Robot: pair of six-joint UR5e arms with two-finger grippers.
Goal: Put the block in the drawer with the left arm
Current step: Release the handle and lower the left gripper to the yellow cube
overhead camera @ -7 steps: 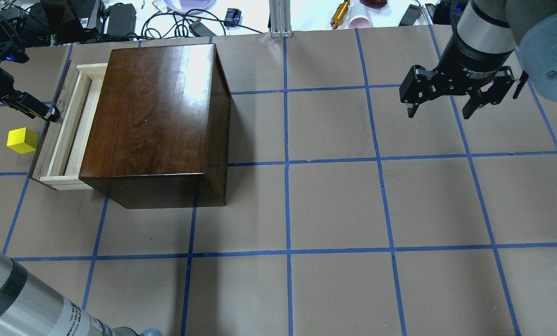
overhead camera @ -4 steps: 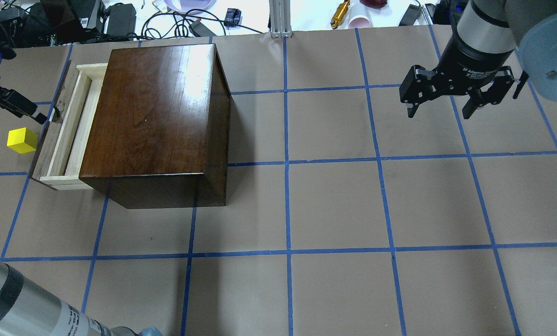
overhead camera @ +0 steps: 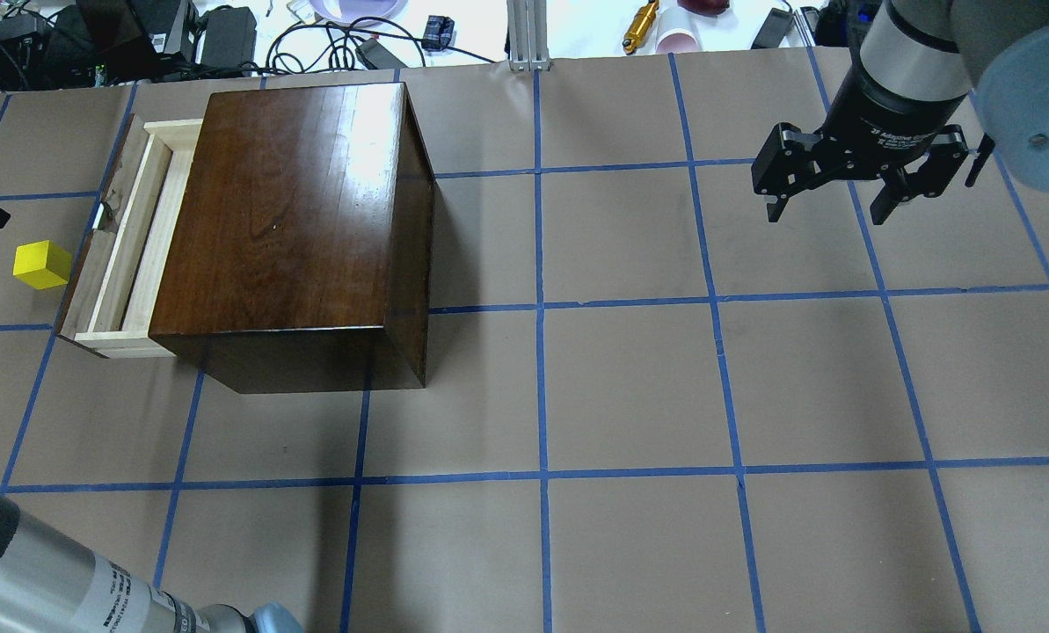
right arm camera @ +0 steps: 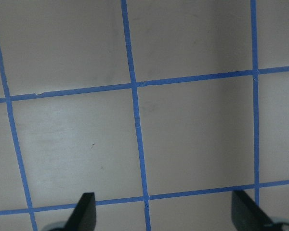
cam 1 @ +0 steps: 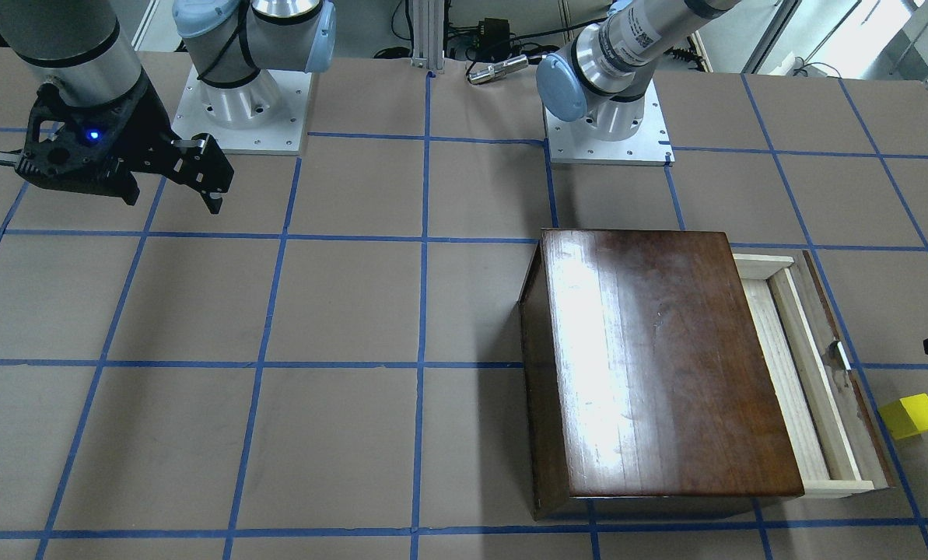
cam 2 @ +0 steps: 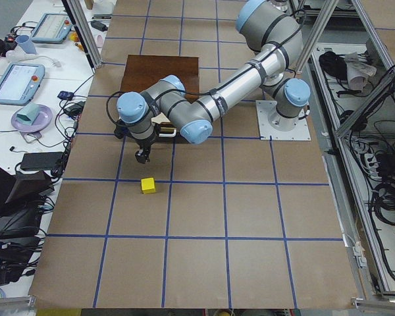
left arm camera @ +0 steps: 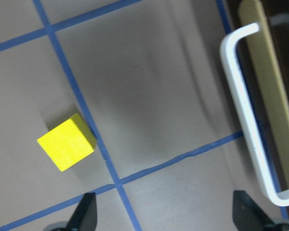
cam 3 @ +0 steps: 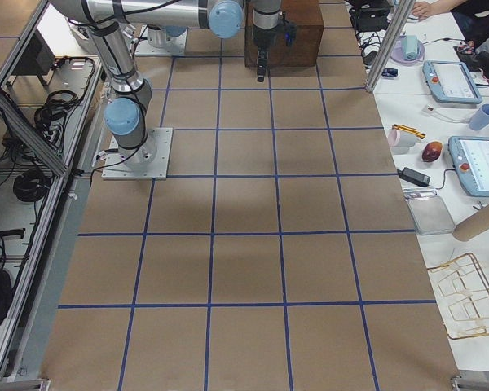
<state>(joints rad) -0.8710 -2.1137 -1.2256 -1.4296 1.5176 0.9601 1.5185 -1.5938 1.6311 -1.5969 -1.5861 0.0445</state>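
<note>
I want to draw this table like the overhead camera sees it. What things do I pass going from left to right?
yellow block → pulled-out drawer → dark wooden box → right arm, with its jaws open

Silver-grey arms [cam 2: 250,72] — pale-blue joint caps [cam 1: 561,85].

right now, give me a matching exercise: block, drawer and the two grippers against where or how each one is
Things:
1 block
2 drawer
3 left gripper
4 right gripper

Place or state:
a partly pulled out of the wooden box
b open, over bare table, far from the box
c lying on the table just outside the drawer front
d open, empty, hanging close to the block

Pairs: 1-c, 2-a, 3-d, 4-b
</note>
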